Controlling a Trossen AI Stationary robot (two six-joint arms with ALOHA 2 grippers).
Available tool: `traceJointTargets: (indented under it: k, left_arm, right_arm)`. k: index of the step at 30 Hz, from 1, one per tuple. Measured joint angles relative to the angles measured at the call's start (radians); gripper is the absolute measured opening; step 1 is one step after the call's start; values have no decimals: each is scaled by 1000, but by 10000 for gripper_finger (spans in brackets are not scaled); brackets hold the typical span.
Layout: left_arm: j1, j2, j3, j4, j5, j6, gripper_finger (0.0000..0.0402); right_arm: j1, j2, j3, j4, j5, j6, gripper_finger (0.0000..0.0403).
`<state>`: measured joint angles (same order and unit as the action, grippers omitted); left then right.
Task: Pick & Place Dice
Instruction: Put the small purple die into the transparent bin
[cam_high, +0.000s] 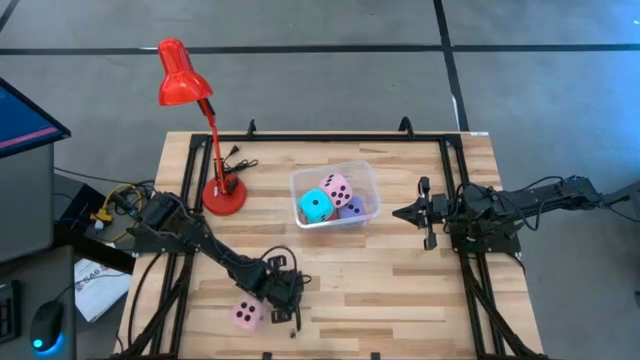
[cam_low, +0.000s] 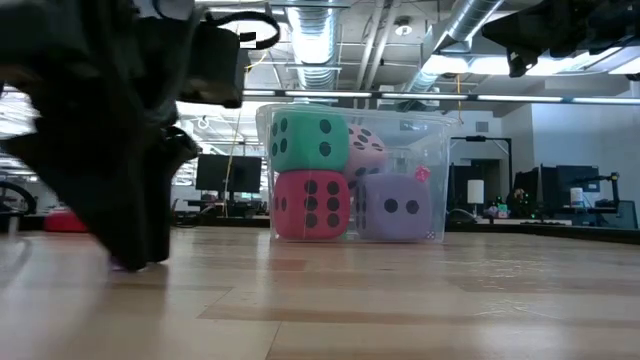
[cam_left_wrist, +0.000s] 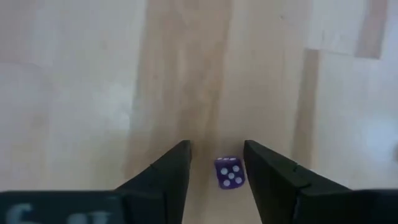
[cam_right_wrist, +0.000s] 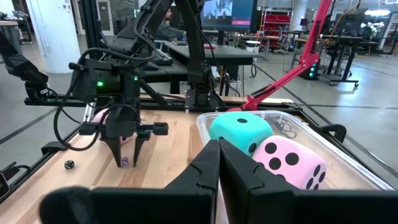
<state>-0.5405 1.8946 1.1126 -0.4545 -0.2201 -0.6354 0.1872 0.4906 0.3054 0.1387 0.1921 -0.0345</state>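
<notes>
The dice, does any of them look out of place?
Yes. One pink die lies alone on the table, outside the clear bin holding the other big ones. Odder, the left gripper has its jaws astride a tiny purple die, far smaller than the big ones.

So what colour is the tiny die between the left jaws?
Purple with white pips: the tiny die sits between the left gripper's jaws, clearest in the left wrist view.

My black jaws flank a small purple die (cam_left_wrist: 229, 172) with white pips on the pale wood table (cam_high: 400, 270). The clear bin (cam_high: 368, 180) holds cyan (cam_high: 316, 206), pink (cam_high: 338, 190), lavender (cam_high: 352, 208) and red (cam_low: 311, 204) dark-pipped dice. Another pink die (cam_high: 246, 315) lies outside, near my left gripper.
</notes>
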Motion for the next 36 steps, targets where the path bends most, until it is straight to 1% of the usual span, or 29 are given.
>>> traceJointTargets:
  k: [3, 8, 18, 23, 25, 30, 33, 36]
  left_arm:
    - [27, 0, 0, 2, 0, 32, 145]
    - [67, 0, 0, 8, -2, 29, 143]
    - [77, 0, 0, 9, 0, 32, 132]
    - [96, -12, 0, 17, 3, 95, 132]
    - [98, -36, 0, 10, 9, 97, 131]
    - [86, -151, 0, 4, 83, 126, 131]
    - [71, -244, 0, 3, 81, 102, 131]
    - [53, -317, 0, -1, 41, 36, 131]
  right_arm:
    - [0, 0, 0, 0, 0, 0, 5]
    - [0, 0, 0, 0, 0, 0, 5]
    - [0, 0, 0, -3, 0, 0, 5]
    - [0, 0, 0, -3, 0, 0, 5]
    - [0, 0, 0, -3, 0, 0, 5]
    - [0, 0, 0, -3, 0, -2, 5]
    - [0, 0, 0, -3, 0, -2, 5]
    - [0, 0, 0, -3, 0, -2, 5]
